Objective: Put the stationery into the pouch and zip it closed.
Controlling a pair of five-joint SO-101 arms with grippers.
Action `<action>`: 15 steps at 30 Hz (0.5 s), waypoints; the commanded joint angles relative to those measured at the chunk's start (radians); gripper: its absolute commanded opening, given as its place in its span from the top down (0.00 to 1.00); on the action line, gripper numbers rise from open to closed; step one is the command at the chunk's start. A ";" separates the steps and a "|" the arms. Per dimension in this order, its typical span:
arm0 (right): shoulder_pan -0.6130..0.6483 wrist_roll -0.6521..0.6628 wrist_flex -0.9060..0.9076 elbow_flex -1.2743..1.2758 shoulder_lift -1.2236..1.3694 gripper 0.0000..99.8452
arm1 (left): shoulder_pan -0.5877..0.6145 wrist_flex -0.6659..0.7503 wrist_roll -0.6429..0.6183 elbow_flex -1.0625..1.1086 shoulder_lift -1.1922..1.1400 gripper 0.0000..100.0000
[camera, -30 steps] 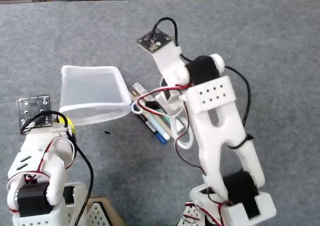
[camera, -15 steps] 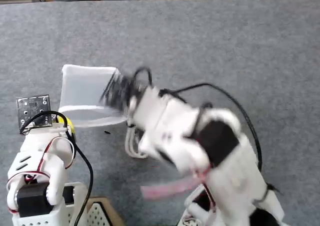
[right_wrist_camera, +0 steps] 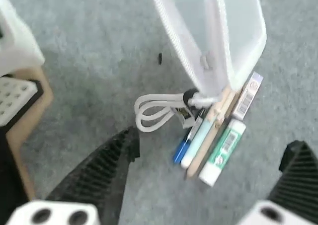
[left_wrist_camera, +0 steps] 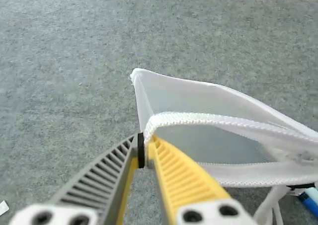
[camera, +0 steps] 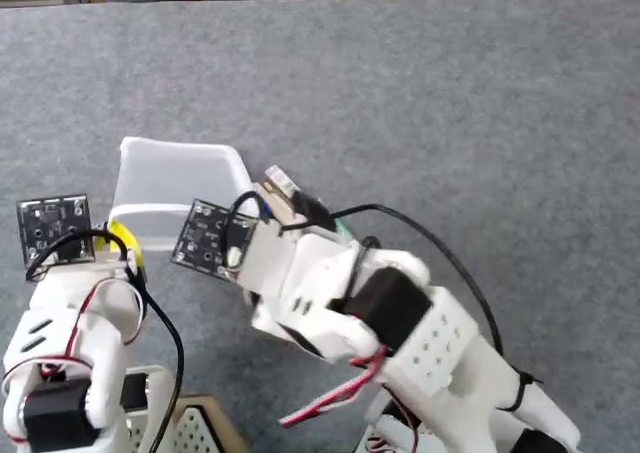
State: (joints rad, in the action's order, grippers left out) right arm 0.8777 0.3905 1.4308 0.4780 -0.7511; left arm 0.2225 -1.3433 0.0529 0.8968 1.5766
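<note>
The translucent white pouch [camera: 175, 183] lies open on the grey table. My left gripper [left_wrist_camera: 142, 148] is shut on the corner of its zip edge, with the yellow finger [camera: 124, 237] beside the pouch's near left corner. The stationery [right_wrist_camera: 213, 135] is a bundle of a blue pen, a pale pen, a wooden stick and a green-and-white tube, lying next to the pouch [right_wrist_camera: 218, 31] mouth. My right gripper [right_wrist_camera: 213, 145] hangs wide open above that bundle, one finger on each side. In the high view the right arm [camera: 340, 283] covers most of the stationery [camera: 283, 188].
The pouch's white cord loop [right_wrist_camera: 154, 113] lies on the table beside the pens. A small black speck [right_wrist_camera: 160, 58] sits on the cloth near the pouch. A tan base plate [camera: 200, 423] stands at the near edge between the arms. Open grey table stretches behind and to the right.
The right arm has swung down and to the left, from beside the stationery to over it. The pouch and the left gripper have shifted slightly left.
</note>
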 commanded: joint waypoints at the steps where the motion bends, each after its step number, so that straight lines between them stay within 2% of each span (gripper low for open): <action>1: -0.011 0.011 -0.195 0.091 -0.013 0.57 | -0.010 -0.046 -0.011 -0.074 0.002 0.97; 5: -0.011 0.009 -0.344 0.157 -0.012 0.57 | -0.005 -0.068 -0.011 -0.077 0.003 0.97; 10: -0.011 0.009 -0.394 0.170 -0.012 0.57 | -0.004 -0.074 -0.011 -0.081 0.003 0.97; 15: -0.028 0.011 -0.519 0.259 -0.012 0.57 | -0.004 -0.075 -0.011 -0.081 0.003 0.97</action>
State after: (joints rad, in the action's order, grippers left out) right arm 0.8684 0.3905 0.9874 0.7066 -0.7511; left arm 0.2225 -1.4154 0.0529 0.8677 1.5812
